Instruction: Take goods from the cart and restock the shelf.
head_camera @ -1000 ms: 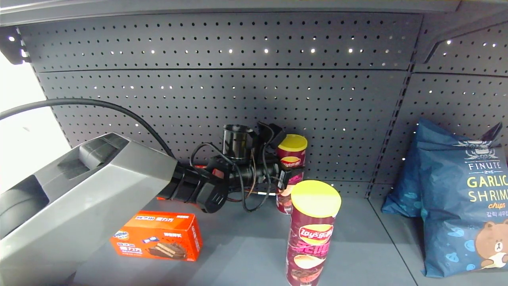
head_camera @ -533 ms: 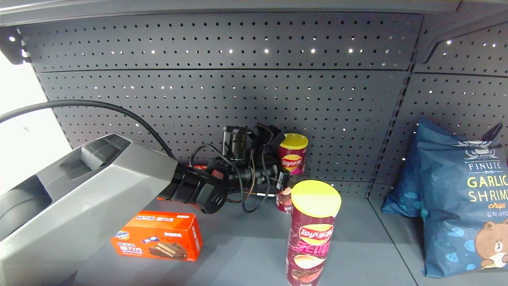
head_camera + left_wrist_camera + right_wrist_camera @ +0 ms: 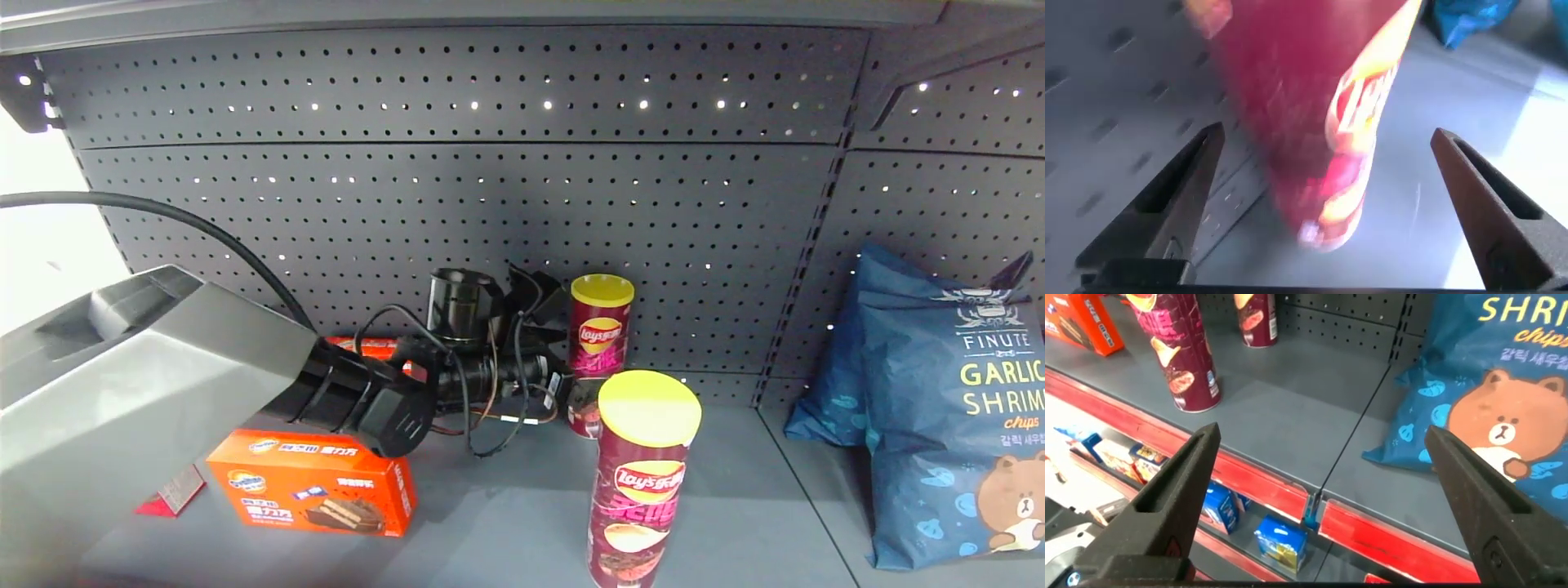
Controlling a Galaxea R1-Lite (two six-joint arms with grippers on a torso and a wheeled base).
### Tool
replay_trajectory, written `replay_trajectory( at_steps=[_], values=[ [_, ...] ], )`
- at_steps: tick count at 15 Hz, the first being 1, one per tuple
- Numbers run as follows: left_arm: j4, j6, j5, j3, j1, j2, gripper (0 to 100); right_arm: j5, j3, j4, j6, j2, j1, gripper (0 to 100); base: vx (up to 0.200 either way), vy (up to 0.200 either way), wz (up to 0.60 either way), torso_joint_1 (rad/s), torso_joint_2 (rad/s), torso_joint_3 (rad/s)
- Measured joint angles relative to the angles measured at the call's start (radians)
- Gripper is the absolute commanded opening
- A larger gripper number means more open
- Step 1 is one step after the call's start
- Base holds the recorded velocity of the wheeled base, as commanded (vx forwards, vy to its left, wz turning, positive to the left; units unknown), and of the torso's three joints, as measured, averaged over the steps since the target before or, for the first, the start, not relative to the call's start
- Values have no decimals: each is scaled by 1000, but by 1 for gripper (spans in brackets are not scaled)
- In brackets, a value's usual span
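Observation:
Two maroon chip cans with yellow lids stand upright on the grey shelf (image 3: 506, 523). The rear can (image 3: 601, 327) is at the pegboard back wall; the front can (image 3: 645, 478) is nearer the shelf edge. My left gripper (image 3: 575, 396) is low beside the rear can's base, open. In the left wrist view the rear can (image 3: 1315, 122) shows between the spread fingers (image 3: 1176, 196), with a gap on each side. My right gripper (image 3: 1323, 433) hangs open in front of the shelf, holding nothing. Both cans (image 3: 1180, 351) also appear in the right wrist view.
An orange biscuit box (image 3: 314, 490) lies at the front left, and another orange box (image 3: 371, 347) sits behind my left arm. Blue chip bags (image 3: 947, 425) fill the right bay. A red price rail (image 3: 1249, 486) edges the shelf, with blue packs (image 3: 1278, 543) below.
My left gripper has let go of the rear can, which now stands upright at the back wall. The left arm has drawn back to the left.

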Motion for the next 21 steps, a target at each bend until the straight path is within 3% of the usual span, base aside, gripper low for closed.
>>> replay_trajectory(
  at_steps=[5,7,13,16,18,21],
  values=[
    [-1,5,1,144,30,-170,100,14,11,1,1,8,4,100,0,0,0,0,0,0],
    [-1,6,1,230,59,-255,100,66,6,-22,1,42,6,100,0,0,0,0,0,0],
    [13,5,21,443,157,-509,100,99,-61,-210,0,333,21,100,0,0,0,0,0,0],
    [39,3,51,522,177,-610,100,64,-174,-273,-2,570,86,100,0,0,0,0,0,0],
    [123,4,95,562,174,-680,100,-11,-234,-291,1,707,167,100,0,0,0,0,0,0],
    [163,6,144,589,171,-753,100,-51,-238,-337,2,853,275,100,0,0,0,0,0,0]
  ],
)
